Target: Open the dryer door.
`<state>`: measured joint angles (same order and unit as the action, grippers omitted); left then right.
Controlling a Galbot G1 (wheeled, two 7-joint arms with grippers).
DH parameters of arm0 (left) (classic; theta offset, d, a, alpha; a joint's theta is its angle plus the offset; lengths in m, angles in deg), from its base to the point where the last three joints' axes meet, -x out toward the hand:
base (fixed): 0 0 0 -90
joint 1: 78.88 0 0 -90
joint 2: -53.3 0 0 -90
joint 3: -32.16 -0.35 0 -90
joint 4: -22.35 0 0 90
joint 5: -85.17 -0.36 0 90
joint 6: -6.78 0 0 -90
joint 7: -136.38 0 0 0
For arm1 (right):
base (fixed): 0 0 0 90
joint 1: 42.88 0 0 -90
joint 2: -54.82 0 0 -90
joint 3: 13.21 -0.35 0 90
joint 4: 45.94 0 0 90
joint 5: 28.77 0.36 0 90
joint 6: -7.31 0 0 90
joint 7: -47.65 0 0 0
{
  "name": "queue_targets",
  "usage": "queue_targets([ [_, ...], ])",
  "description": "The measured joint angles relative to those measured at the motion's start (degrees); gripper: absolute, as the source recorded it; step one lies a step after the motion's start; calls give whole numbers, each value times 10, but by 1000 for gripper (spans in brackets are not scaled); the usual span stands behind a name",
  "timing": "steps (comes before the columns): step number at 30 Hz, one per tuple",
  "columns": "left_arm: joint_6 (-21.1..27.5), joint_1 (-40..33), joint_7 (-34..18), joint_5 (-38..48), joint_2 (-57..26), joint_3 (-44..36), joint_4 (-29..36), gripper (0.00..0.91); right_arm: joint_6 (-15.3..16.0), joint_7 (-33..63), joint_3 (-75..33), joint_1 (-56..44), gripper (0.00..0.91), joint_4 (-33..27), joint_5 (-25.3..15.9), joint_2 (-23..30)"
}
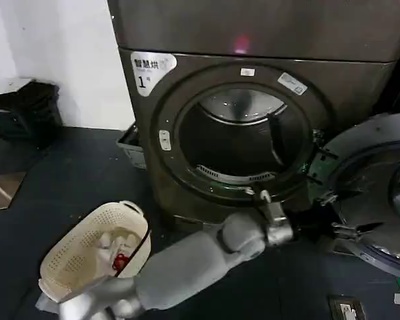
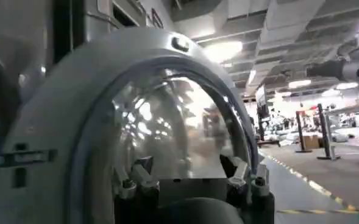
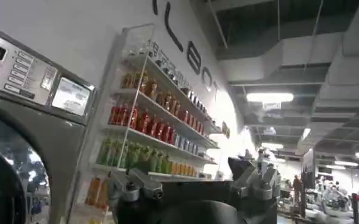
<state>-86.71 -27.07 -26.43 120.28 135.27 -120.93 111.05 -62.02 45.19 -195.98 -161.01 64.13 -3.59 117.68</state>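
Note:
The dryer door (image 1: 377, 137) hangs swung wide to the right of the machine, its grey inner side and glass centre facing me. The dark round drum opening (image 1: 240, 137) is uncovered. My left arm reaches across from the lower left, and its gripper (image 1: 270, 213) sits below the opening's lower right edge, beside the door's hinged side. In the left wrist view the door's grey rim (image 2: 63, 103) and glass bulge loom close ahead of the left gripper (image 2: 185, 167), which is open and holds nothing. The right gripper (image 3: 185, 173) is open and empty, off to the side.
A cream laundry basket (image 1: 87, 247) with something red inside lies on the dark floor at the lower left. A black bin (image 1: 20, 107) stands by the white wall. The right wrist view shows a neighbouring machine (image 3: 27, 115) and shelves of bottles (image 3: 149, 122).

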Motion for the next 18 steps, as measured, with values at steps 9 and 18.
queue_targets([
  [9,-21,14,-34,28,-103,7,78,907,0,0,1,7,907,7,-1,-3],
  [18,-20,45,-45,42,-218,34,159,907,-9,2,-8,15,907,17,-40,-8],
])
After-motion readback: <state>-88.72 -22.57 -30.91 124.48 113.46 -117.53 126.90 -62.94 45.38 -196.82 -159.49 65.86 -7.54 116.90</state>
